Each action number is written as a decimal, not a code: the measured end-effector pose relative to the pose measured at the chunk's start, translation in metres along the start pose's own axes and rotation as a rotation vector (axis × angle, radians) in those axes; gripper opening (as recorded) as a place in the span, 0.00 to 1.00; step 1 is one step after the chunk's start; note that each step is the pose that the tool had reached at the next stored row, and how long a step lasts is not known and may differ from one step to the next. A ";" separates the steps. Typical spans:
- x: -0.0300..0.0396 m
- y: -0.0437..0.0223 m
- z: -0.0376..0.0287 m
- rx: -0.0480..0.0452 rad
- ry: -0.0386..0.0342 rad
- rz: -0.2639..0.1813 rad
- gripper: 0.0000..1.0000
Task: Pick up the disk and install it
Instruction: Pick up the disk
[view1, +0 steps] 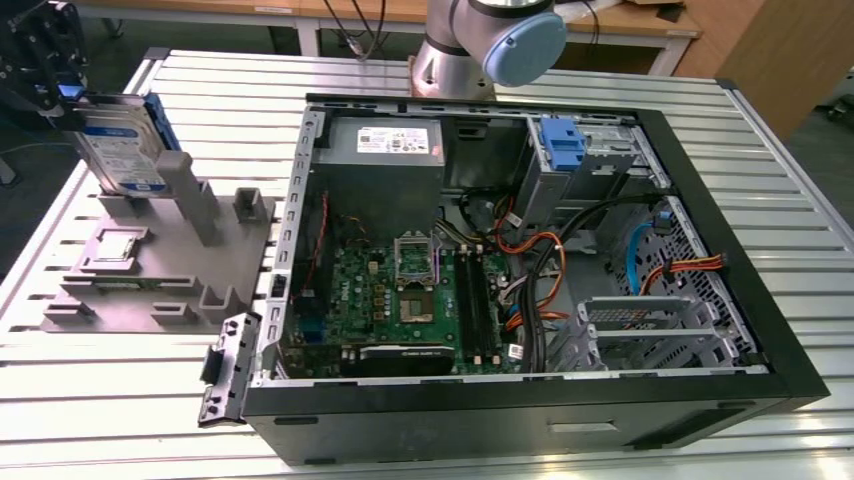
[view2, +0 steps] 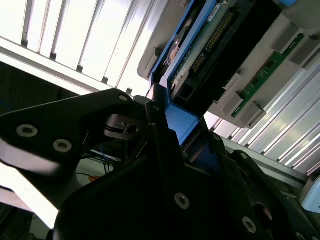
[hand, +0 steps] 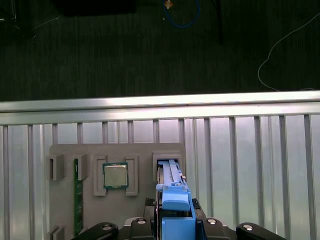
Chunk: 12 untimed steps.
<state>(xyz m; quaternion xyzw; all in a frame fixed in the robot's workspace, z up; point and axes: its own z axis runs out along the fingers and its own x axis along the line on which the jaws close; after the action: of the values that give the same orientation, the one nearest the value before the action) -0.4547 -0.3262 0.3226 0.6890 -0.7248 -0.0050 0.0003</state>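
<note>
The black gripper (view1: 63, 92) is clamped on the silver-grey, blue-railed disk (view1: 120, 150), which stands upright in the grey plastic fixture (view1: 134, 290) at ten o'clock from the open black computer case (view1: 534, 400). Any tilt could jam the rails in the slot, or loosen the hold.

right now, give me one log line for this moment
gripper: shut on the disk | disk: upright at grey fixture, outside open computer case | install: not yet done

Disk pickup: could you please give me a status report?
Gripper shut on disk. Disk upright at grey fixture, not yet in case. No obstruction seen.
</note>
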 end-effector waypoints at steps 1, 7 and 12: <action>0.0000 0.0000 -0.0003 0.0001 0.0000 0.000 0.36; -0.0001 0.0000 -0.0035 -0.0002 0.0001 0.000 0.36; -0.0001 0.0000 -0.0074 -0.0002 0.0001 0.000 0.36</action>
<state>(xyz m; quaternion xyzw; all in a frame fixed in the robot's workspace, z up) -0.4546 -0.3262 0.3300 0.6890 -0.7248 -0.0051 0.0004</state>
